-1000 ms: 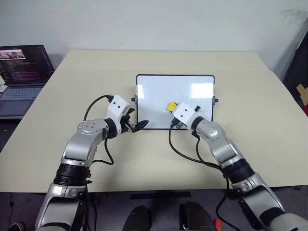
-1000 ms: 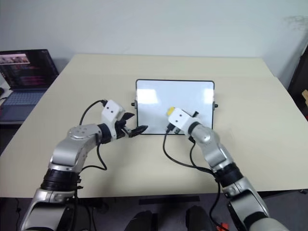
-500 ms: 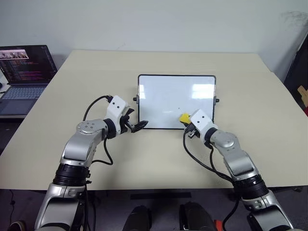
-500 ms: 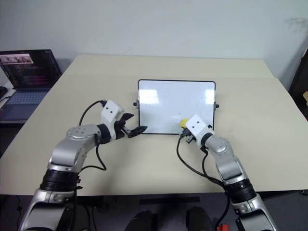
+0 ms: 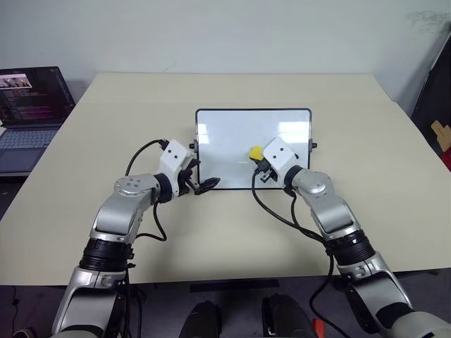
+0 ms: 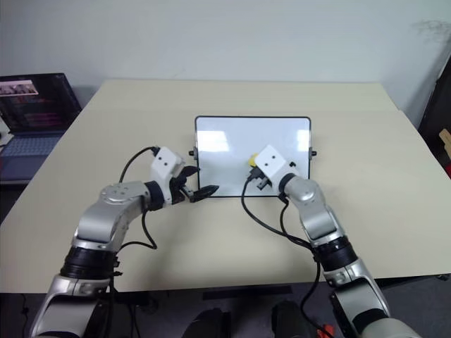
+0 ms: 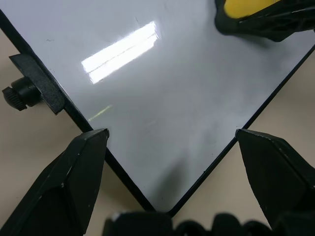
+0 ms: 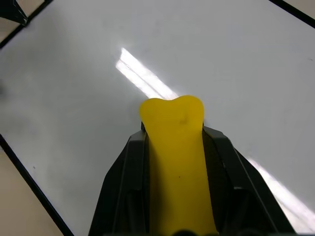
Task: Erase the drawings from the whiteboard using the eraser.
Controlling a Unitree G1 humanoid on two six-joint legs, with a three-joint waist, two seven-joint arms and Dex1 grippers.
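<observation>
Yellow block: the eraser (image 8: 176,147) is clamped between the black fingers of the right gripper (image 5: 259,163), its free end jutting past the fingertips over the whiteboard (image 5: 232,134).
Feel: looks soft and light; the end bulges where it is squeezed, so I judge it foam-like, likely to flex under pressure.
Hold: taken along its long sides, near the rear; a grip closer to the tip would probably bend less.
Whiteboard: glossy, stiff, thin black frame, lying flat under the eraser; likely to slide when rubbed.
Drawings: no clear marks show around the eraser; only faint smudges beside it.
Left gripper (image 7: 170,167): spread wide, one finger on each side of the board's near corner, not pinching it; side knob (image 7: 17,93) just beyond.
Table (image 5: 106,113): beige, under the board.
</observation>
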